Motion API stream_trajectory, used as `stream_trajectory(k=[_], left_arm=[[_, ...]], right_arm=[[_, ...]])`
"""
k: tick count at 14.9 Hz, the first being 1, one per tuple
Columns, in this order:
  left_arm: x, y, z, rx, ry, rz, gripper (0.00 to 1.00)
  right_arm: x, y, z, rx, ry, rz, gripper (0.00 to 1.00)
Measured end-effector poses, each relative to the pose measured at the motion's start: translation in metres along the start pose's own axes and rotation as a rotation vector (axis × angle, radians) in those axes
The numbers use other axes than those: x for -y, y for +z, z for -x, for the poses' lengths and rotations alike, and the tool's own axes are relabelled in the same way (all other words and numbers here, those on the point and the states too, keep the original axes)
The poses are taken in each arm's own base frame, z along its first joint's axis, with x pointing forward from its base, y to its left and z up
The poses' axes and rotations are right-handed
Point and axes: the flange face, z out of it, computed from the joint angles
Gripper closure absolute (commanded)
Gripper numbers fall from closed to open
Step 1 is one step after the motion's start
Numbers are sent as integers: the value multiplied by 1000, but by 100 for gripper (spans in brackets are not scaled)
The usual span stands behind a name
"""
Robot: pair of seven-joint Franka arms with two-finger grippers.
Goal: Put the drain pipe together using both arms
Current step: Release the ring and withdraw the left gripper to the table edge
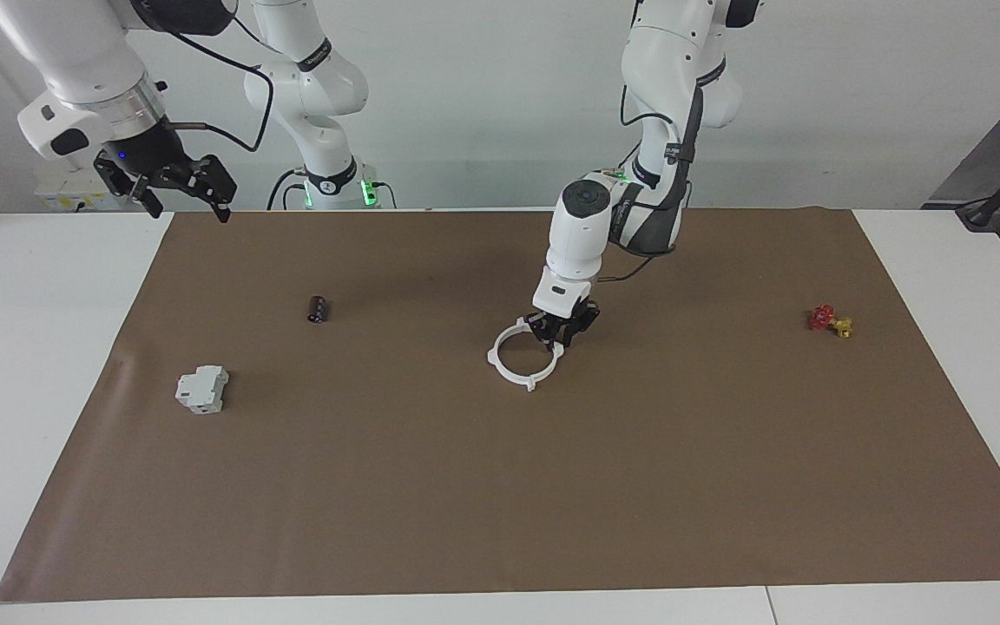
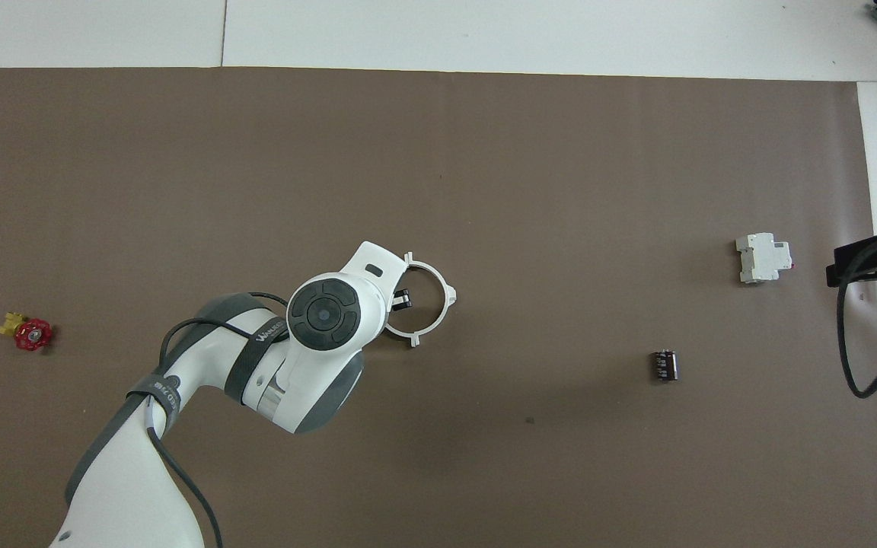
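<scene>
White drain pipe [image 1: 521, 358], rim under left gripper [image 1: 559, 336]

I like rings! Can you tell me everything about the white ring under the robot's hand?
The drain pipe is a thin white ring that looks like plastic, made of two half-rings with small tabs sticking out where they meet. It lies flat on the brown mat, about mid-table. The left gripper is down at the ring's edge on the robots' side, one finger inside the ring. Nothing else touches it.

You're in a robotics lab: two white arms [image 1: 639, 174] bolted at a white tabletop [image 1: 31, 347] under a brown mat [image 1: 465, 486], bare wall, trailing cables.
</scene>
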Motion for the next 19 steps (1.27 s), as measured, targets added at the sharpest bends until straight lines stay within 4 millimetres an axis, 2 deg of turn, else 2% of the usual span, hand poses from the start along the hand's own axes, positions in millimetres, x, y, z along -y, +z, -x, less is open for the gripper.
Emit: stream_trajectory(k=[7, 9, 10, 12, 15, 17, 19], left_arm=[[3, 1, -3, -5, -7, 2, 0], [14, -2, -15, -5, -23, -9, 0], [24, -9, -28, -2, -22, -17, 0], [57, -38, -64, 12, 11, -39, 0], [122, -98, -109, 40, 70, -62, 0], [167, -129, -129, 55, 108, -68, 0], [210, -150, -144, 71, 144, -73, 0]], right_arm=[[0, 0, 0, 0, 0, 0, 0], [0, 0, 0, 0, 0, 0, 0], [0, 0, 0, 0, 0, 0, 0], [0, 0, 0, 0, 0, 0, 0], [0, 0, 0, 0, 0, 0, 0], [0, 0, 0, 0, 0, 0, 0], [0, 0, 0, 0, 0, 0, 0]])
